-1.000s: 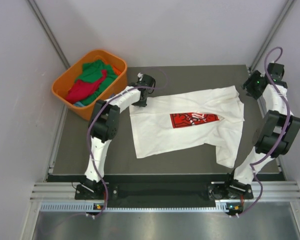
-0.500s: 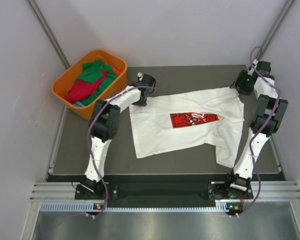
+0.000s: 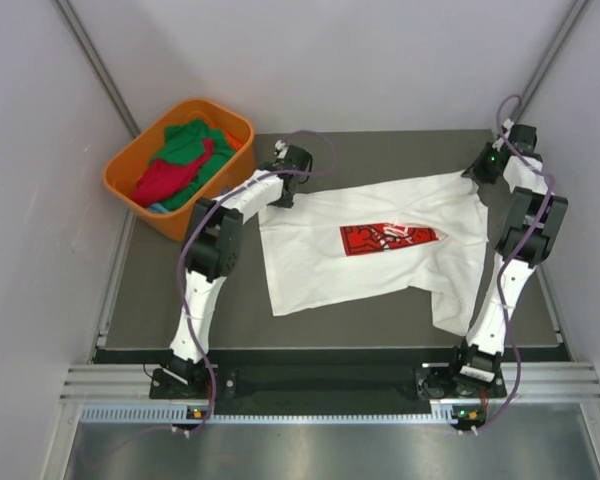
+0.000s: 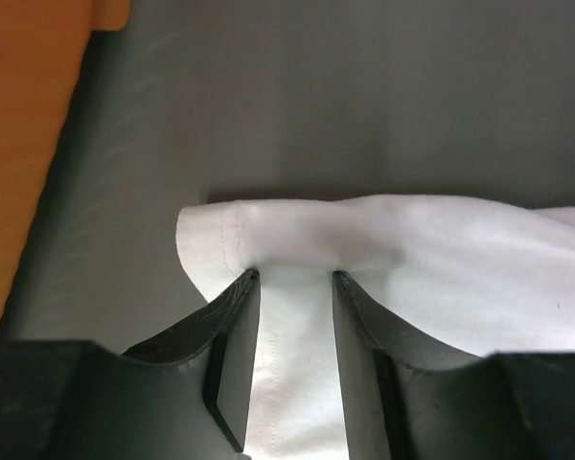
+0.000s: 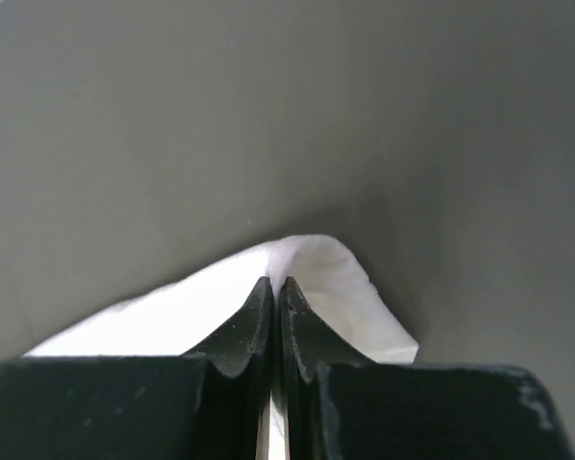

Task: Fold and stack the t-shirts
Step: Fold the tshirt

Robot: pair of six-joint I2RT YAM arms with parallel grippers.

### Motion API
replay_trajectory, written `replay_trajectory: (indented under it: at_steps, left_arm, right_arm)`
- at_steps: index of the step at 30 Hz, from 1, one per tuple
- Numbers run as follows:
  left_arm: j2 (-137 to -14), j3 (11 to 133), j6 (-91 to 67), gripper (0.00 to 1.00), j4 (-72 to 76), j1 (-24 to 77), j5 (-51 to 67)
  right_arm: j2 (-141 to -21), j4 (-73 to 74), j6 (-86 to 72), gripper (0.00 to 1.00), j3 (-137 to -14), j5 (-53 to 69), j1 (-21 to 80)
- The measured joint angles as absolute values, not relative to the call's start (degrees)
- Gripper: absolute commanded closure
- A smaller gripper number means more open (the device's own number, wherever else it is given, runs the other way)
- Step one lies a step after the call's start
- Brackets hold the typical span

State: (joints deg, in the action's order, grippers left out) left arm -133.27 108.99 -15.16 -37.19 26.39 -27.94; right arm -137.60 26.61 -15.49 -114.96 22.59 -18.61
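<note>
White t-shirt: wrist views alone show right tool pinching its corner, left tool half-open astride its hem.

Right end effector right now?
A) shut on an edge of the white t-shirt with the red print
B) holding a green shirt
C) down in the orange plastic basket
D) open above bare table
A: in the right wrist view the right end effector has its fingers pressed together on a fold of the white cloth t-shirt with the red chest print.
</note>
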Motion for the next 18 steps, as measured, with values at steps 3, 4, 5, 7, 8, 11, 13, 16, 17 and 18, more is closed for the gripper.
replay_trajectory:
  at_steps: [3,4,5,7,8,11,13,16,17,18]
  left_arm:
    - [-134.2,110.1,-15.4,0.56,-37.1,26.4,-29.6]
    - [-134.6,110.8,-15.4,0.56,-37.1,26.3,-30.4]
    - [-135.1,111.4,-15.6,0.56,-36.9,26.3,-31.0]
    - [-136.4,113.2,-15.8,0.56,-37.0,26.3,-32.2]
    - [-136.9,114.0,-15.9,0.56,-37.0,26.3,-32.7]
    - [-139.1,117.3,-16.4,0.55,-37.1,26.3,-34.3]
    - [-140.1,118.9,-16.5,0.54,-37.2,26.3,-34.8]
    - [-141.1,120.7,-16.6,0.54,-37.3,26.2,-35.0]
    - [-141.2,121.0,-16.6,0.54,-37.3,26.2,-34.9]
    - [-141.2,121.1,-16.7,0.53,-37.3,26.2,-34.6]
  right_arm:
    - [-138.3,23.9,-19.5,1.00,-115.7,21.2,-18.9]
    - [-138.5,23.0,-20.7,1.00,-115.7,20.9,-19.0]
    - [-138.8,22.0,-22.2,1.00,-115.7,20.5,-19.2]
    - [-139.5,20.5,-24.3,1.00,-116.0,20.0,-19.3]
    - [-139.9,19.5,-25.4,1.00,-116.0,19.7,-19.4]
    - [-140.7,17.3,-27.6,1.00,-116.0,19.2,-19.4]
    - [-141.5,15.7,-28.7,1.00,-116.5,19.1,-19.4]
    - [-143.3,15.0,-29.7,0.93,-119.0,19.1,-19.3]
    - [-143.9,14.9,-30.0,0.89,-120.0,19.1,-19.3]
    - [-144.1,14.8,-30.2,0.81,-120.6,19.1,-19.2]
